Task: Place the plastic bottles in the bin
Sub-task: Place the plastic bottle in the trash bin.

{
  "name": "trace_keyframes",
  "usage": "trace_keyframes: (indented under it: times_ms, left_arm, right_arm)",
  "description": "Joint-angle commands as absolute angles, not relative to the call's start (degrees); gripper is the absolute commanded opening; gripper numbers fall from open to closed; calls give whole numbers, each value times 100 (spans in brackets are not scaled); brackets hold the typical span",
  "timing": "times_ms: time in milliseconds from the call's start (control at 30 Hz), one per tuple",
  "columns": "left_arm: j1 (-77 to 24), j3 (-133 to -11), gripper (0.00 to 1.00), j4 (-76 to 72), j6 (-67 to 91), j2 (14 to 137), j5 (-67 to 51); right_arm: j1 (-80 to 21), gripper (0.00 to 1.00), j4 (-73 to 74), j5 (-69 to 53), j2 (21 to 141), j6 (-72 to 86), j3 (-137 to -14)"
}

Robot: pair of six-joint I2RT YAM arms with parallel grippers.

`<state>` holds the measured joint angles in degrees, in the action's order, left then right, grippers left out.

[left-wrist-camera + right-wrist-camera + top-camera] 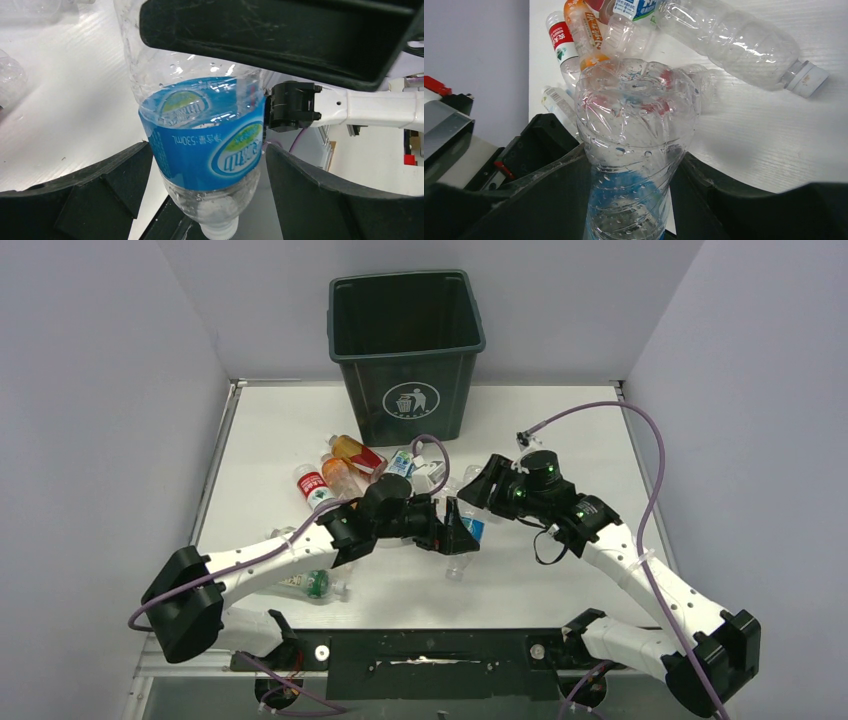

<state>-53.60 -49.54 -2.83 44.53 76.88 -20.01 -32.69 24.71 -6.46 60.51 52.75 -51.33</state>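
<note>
- R gripper was closed on a blue-label bottle. Fingers pressed both flanks, lobed base sticking out past the tips; body looked pinched there.
- L gripper stood wide, fingers either side of that bottle's label, cap toward its palm. Looked v. close to touching, but couldn't tell if it actually gripped.
- Bottle sat between the two grippers over the middle of the table, well short of the bin at the far edge. Lifted, not resting on the surface.
- Risk: if R let go before L had a firm hold, bottle prob. drops & rolls, as it's thin, slick, round plastic.
- Risk: both squeezing at once could buckle it or pop it out sideways.
- Risk: bin was tall w/ a high rim, so a low carry would hit the wall instead of clearing it.
- Risk: loose bottles lay near the L gripper; a careless swing could scatter them.
- Table was white, matte, faintly ribbed. Plain grey walls on three sides. Purple cables looped over the R side & could snag.
</note>
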Motion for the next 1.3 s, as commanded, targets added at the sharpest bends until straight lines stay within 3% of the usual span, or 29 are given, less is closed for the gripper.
trace_keyframes:
  times_ms: [0, 67, 267, 333, 433, 733, 1267]
  left_arm:
    - [-5413, -5288, 84, -595, 4388, 7747, -1853]
    - [-5414, -5306, 83, -591, 4386, 7769, -1806]
    - [-5414, -5348, 66, -537, 4377, 7768, -1680]
    - [-5414, -5365, 52, -517, 4392, 7797, -1670]
    - [-5414, -5441, 45, -420, 4386, 7871, -1679]
    - [-5313, -5665, 44, -82, 4189, 7765, -1556]
    - [-4039, -7560, 44, 1367, 3362, 7958, -2152]
  right_arm:
    - [-3345, 52, 2066, -765, 5964, 5325, -5422]
    - [-3350, 52, 2050, -767, 5999, 5326, -5423]
    - [-3357, 52, 2046, -776, 6025, 5324, -5397]
    - [-3356, 53, 2048, -765, 6016, 5326, -5396]
    - [-3359, 56, 2065, -756, 6012, 5333, -5392]
    - [-3351, 98, 2643, -293, 5759, 5238, -5701]
    - [-3235, 98, 3851, 813, 4891, 5191, -6204]
